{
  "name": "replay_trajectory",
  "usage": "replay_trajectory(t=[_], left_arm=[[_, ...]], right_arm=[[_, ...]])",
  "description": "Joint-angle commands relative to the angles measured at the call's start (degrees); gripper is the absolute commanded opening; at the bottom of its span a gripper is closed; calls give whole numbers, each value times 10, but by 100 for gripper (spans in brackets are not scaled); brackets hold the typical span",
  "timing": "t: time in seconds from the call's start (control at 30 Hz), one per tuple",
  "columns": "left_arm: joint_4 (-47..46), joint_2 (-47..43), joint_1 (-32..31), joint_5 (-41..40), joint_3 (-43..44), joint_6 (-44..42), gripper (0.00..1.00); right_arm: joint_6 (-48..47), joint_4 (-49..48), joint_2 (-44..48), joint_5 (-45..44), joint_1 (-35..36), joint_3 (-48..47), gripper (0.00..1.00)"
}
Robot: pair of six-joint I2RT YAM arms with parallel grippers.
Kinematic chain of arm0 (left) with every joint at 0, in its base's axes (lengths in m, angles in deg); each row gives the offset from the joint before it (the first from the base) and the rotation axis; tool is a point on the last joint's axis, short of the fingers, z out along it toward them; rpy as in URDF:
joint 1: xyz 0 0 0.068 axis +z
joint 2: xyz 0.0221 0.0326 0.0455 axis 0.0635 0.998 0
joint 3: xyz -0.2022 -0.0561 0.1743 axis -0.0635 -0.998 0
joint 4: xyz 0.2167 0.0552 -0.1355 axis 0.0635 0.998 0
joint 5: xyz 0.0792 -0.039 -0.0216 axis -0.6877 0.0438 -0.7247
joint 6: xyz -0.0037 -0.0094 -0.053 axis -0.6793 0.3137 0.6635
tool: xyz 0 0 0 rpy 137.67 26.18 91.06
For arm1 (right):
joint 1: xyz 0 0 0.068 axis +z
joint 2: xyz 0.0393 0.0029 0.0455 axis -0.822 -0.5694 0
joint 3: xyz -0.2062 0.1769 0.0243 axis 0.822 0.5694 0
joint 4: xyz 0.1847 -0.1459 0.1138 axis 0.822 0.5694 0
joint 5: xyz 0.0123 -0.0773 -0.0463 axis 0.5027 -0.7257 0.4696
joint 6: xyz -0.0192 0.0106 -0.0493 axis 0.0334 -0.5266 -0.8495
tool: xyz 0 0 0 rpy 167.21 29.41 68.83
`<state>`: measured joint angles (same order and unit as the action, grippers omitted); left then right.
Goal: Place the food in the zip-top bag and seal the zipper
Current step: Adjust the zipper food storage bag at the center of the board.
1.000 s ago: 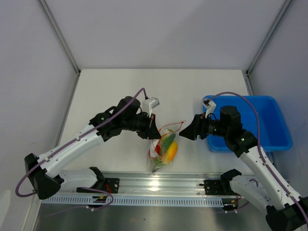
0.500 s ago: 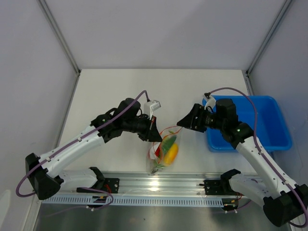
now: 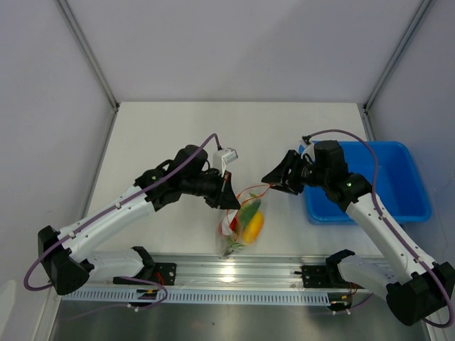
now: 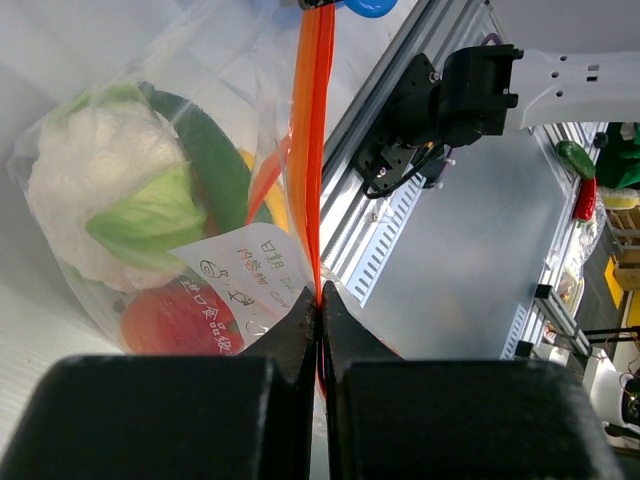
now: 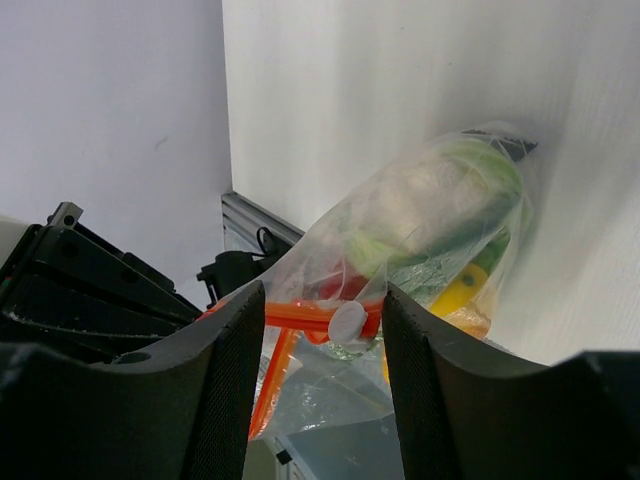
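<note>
Nearest the arm bases, just past the aluminium rail [image 3: 227, 273], the zip-top bag [image 3: 242, 224] is hanging down onto the white surface [image 3: 178, 128]. The food is lying inside it: a yellow-orange fruit [image 3: 252, 226], a white piece wrapped in green leaves [image 4: 100, 180] and a red round bit [image 4: 170, 320].

Above the bag, the left claw [image 4: 320, 300] is clenching one end of the zipper [image 4: 315, 150], its fingers pressed together on the orange-red strip and holding it taut. From that pinch the strip's long axis is running away towards the right arm.

The right claw [image 5: 325, 320] is standing released, its jaws apart on either side of the strip, with the white slider tab [image 5: 348, 322] sitting between them and seemingly not touching either finger. The right arm is plainly the nearer one to the tab, so the seal looks to be its job: closing on the tab and drawing it along the strip towards the left claw's anchored end.

Farthest out, the blue tray [image 3: 405, 206] is lying behind the right arm.
</note>
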<state>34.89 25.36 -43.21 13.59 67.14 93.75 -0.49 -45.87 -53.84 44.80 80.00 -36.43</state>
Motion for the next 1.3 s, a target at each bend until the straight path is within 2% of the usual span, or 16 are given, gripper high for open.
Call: replay_trajectory(t=[0.0,0.2,0.3,0.33,0.4,0.43,0.47,0.5,0.57,0.7,0.87,1.0,1.07,1.27], left_arm=[[-14,-5,2,18,6,-5,1],[9,-1,-7,-2,17,-33,1],[21,-1,-10,-6,21,-47,5],[26,-1,-10,-11,22,-53,7],[30,-5,-12,-23,23,-60,15],[32,-8,-12,-43,23,-65,21],[32,-15,-15,-54,21,-69,26],[30,-23,-17,-69,21,-73,37],[10,-50,-21,-106,15,-88,51],[-3,-73,-21,-168,20,-113,62],[-37,-91,-22,-239,25,-142,86],[-71,-90,-31,-222,31,-177,90],[-91,-81,-53,-229,32,-204,96],[-104,-9,-99,-236,67,-273,99]], right_arm=[[21,1,0,12,7,-24,52],[41,-12,-3,23,19,-23,51],[49,-21,-3,23,20,-16,31],[51,-28,-3,24,20,-15,18],[56,-33,-1,22,19,-13,5],[57,-32,1,20,20,-15,1],[57,-31,2,18,20,-16,0],[56,-27,5,14,20,-19,0],[58,-18,14,6,20,-30,0],[66,-12,30,13,19,-48,0],[57,12,41,23,19,-80,0],[64,22,48,13,22,-80,0],[73,16,53,12,24,-76,0],[70,19,50,7,32,-79,0]])
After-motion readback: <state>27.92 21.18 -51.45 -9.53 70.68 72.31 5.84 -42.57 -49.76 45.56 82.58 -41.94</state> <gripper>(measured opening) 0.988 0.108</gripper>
